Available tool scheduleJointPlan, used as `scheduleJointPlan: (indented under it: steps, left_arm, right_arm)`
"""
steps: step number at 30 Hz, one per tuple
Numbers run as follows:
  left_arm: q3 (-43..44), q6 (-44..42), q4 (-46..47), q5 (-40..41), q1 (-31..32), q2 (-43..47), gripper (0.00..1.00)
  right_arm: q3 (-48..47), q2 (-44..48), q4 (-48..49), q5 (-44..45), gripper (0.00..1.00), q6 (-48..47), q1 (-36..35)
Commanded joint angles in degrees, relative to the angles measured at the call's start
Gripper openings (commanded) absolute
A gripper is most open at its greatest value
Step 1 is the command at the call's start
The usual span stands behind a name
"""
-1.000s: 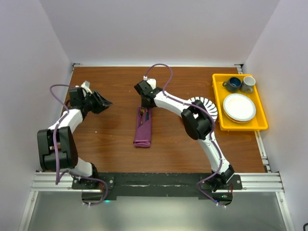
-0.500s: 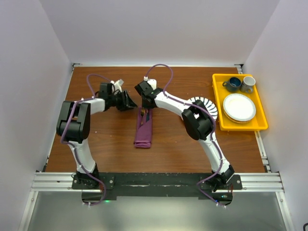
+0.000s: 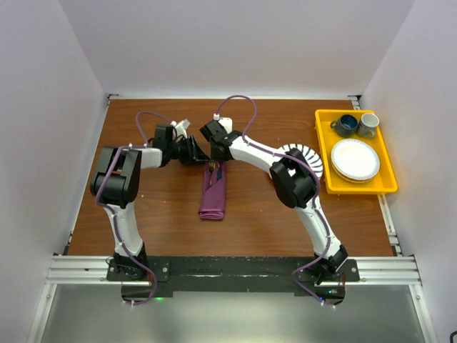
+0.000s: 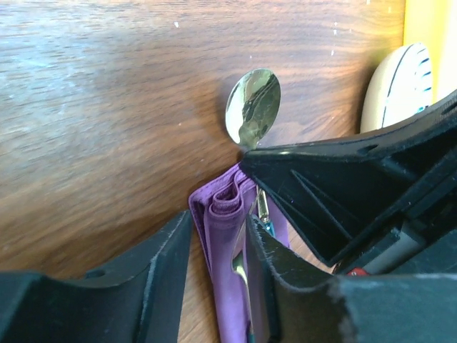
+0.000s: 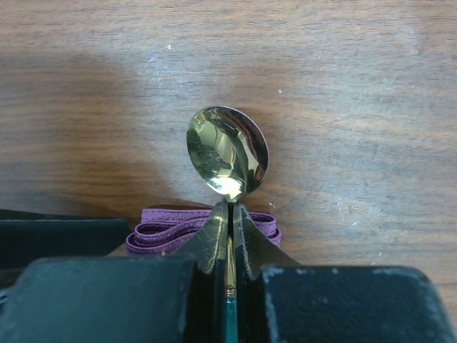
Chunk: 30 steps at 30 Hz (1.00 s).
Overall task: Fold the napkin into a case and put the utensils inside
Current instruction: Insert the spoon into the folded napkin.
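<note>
- Top external view: lying long axis near-to-far on the table [image 3: 157,207], the case [image 3: 213,193], with both grippers crowding its far mouth.
- Straddling the mouth's left fold with the left gripper [image 4: 218,239], jaws part-way apart; pinching or merely flanking, cannot tell.
- Clenching the gold spoon [image 5: 227,151] at its neck with the right gripper [image 5: 228,214], bowl pointing beyond the mouth, handle lining up along the case.

Spoon [image 5: 227,153] handle hidden inside right gripper [image 5: 228,214], case [image 4: 225,279] cut by bottom edge, plate [image 3: 310,158] half behind right arm [image 3: 250,151]
</note>
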<state>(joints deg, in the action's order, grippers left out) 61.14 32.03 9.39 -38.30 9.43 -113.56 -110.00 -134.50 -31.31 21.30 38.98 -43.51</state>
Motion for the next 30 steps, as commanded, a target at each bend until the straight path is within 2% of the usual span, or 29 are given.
scheduleJointPlan:
  steps: [1, 5, 6, 8, 10, 30]
  left_arm:
    - [-0.8, 3.4, 5.6, -1.6, 0.3, -1.8, 0.35]
    - [-1.6, 6.1, 7.2, 0.1, 0.3, -2.3, 0.22]
    - [-1.7, 6.5, 7.4, 0.6, 0.3, -2.3, 0.15]
    - [-2.5, 8.1, 8.4, 1.2, 0.2, -2.5, 0.06]
    - [-3.1, 9.2, 8.8, 2.3, 0.2, -2.4, 0.0]
    - [-6.5, 14.4, 10.5, 9.1, -0.9, -0.4, 0.0]
  right_arm:
    - [-0.8, 2.0, -2.1, -0.1, 0.0, 0.0, -0.3]
    - [-0.8, 2.7, -3.2, -0.1, 0.0, 0.6, -0.2]
    - [-0.8, 2.9, -3.5, -0.2, 0.0, 0.7, -0.2]
    - [-0.9, 3.1, -3.8, -0.3, 0.0, 1.1, -0.3]
    - [-0.9, 3.3, -4.1, -0.4, 0.0, 1.4, -0.3]
    - [-4.2, 4.3, -7.6, 0.8, 0.0, 4.6, -0.4]
